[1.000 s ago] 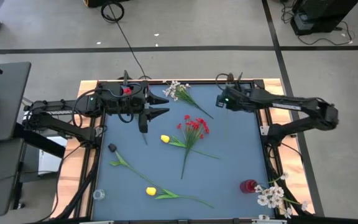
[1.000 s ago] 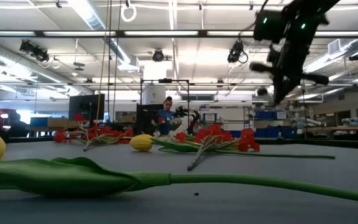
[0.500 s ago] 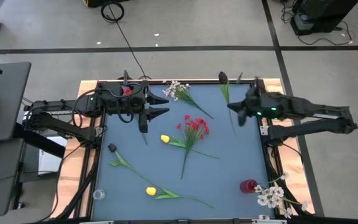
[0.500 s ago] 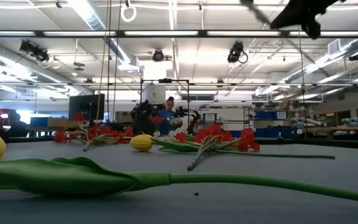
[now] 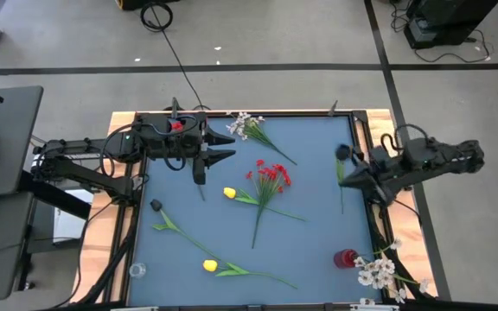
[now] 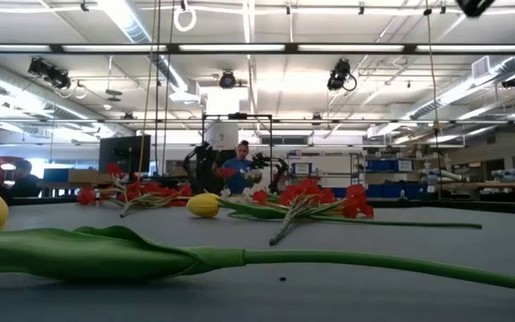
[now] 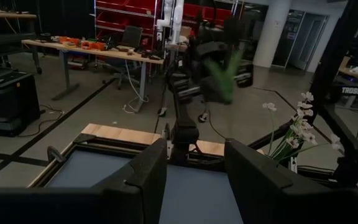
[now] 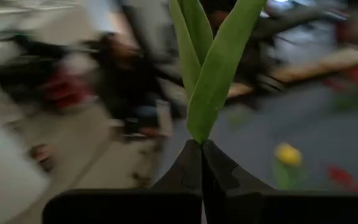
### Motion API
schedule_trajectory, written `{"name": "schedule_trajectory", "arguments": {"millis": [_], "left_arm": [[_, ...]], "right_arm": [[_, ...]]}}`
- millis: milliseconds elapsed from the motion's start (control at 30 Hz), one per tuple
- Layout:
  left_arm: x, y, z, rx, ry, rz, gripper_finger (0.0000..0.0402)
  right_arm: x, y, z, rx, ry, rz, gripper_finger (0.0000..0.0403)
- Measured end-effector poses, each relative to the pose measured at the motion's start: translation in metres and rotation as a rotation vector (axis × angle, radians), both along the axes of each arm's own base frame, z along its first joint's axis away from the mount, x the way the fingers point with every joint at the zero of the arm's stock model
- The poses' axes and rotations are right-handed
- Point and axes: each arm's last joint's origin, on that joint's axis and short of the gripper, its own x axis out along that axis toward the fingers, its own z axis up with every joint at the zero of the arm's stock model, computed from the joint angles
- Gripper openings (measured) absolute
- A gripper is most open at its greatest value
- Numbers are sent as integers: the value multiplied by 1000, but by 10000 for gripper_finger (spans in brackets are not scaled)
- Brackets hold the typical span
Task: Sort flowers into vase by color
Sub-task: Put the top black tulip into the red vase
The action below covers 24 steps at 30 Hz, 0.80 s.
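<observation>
My right gripper (image 8: 202, 146) is pinched tight on a green-leaved flower (image 8: 210, 68) held above the table's (image 5: 318, 186) right edge, while beyond lie yellow tulips (image 5: 230, 193), a red cluster (image 5: 271, 175) and white sprays (image 5: 245, 126), and my left gripper (image 5: 223, 145) waits half-spread, empty.

The right gripper's (image 8: 202, 144) fingers (image 8: 182, 168) pinch green leaves (image 8: 207, 74).

Four tulips (image 5: 230, 193), two white sprays (image 5: 242, 126), one red cluster (image 5: 271, 175).
</observation>
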Motion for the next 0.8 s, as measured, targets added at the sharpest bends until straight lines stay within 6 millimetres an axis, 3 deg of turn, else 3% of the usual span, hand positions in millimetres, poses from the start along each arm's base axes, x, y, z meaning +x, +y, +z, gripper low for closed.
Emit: {"name": "schedule_trajectory", "arguments": {"millis": [167, 433, 800], "left_arm": [[0, 0, 0, 0, 0, 0, 167], [0, 0, 0, 0, 0, 0, 167], [0, 0, 0, 1, 0, 0, 167]], "right_arm": [[8, 16, -1, -59, -163, 228, 0], [18, 34, -10, 59, -126, 361, 0], [3, 44, -14, -10, -153, 688, 0]]}}
